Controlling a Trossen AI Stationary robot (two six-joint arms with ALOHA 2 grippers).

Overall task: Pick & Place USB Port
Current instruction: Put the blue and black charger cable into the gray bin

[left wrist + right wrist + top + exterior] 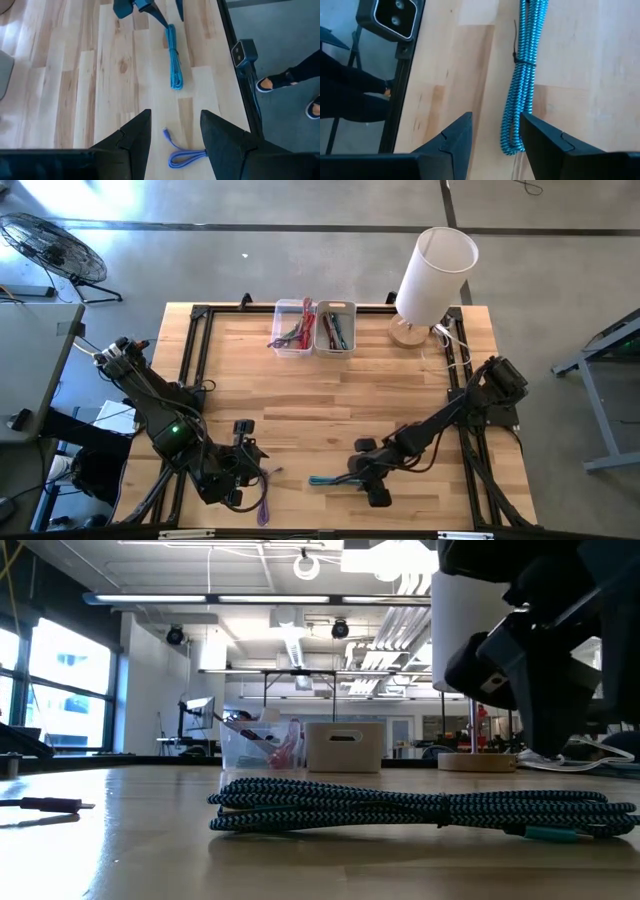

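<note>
The bundled teal braided USB cable (330, 479) lies on the tabletop (350, 395) near its front edge, beside the right pincer (366, 483), partly open. The left pincer (252, 472), also partly open, hovers over a purple cable (265, 502).

Light: ceiling lamps (305, 562) are glaring overhead.
Tabletop (340, 395): is showing evenly bright.
Focus: near cable (420, 808) is looking slightly soft.

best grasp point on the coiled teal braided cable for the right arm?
Grip the teal cable bundle mid-length, near its tie, where the strands are bound tight. Come straight down, fingers straddling its narrow width. It lies flat on the table; the right gripper is open at one end.
</note>
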